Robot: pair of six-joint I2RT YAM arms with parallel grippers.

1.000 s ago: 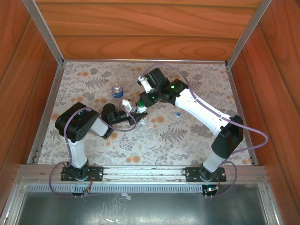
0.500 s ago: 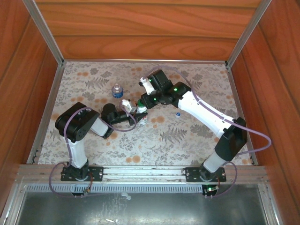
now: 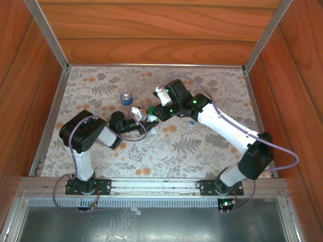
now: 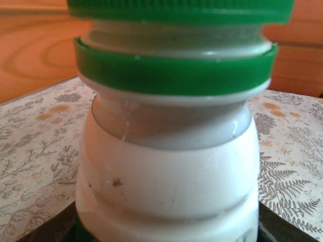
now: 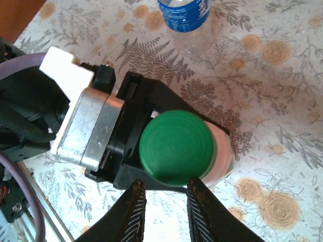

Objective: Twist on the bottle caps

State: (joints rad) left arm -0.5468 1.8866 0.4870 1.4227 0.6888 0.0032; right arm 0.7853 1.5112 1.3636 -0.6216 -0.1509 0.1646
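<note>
Fingertips of the right gripper come first: two striped pads, parted only narrowly, cloth showing between them, nothing held. Right at their tips sits the round dark green plastic screw cap, wider than that gap, so I'd say the jaws must spread before they can turn it. Under the cap is the tall opaque white plastic bottle, clamped upright in the left gripper, which is closed on its body, a vice so the cap can be twisted from above. A strip of neck shows between cap and green collar ring; it looks not fully down. The left gripper's black body crowds one side of the cap. Farther ahead of the right fingers, the short clear plastic bottle with a blue label stands well apart on the flowered tablecloth. Behind the right gripper, beside its arm, lies the small blue plastic cap
</note>
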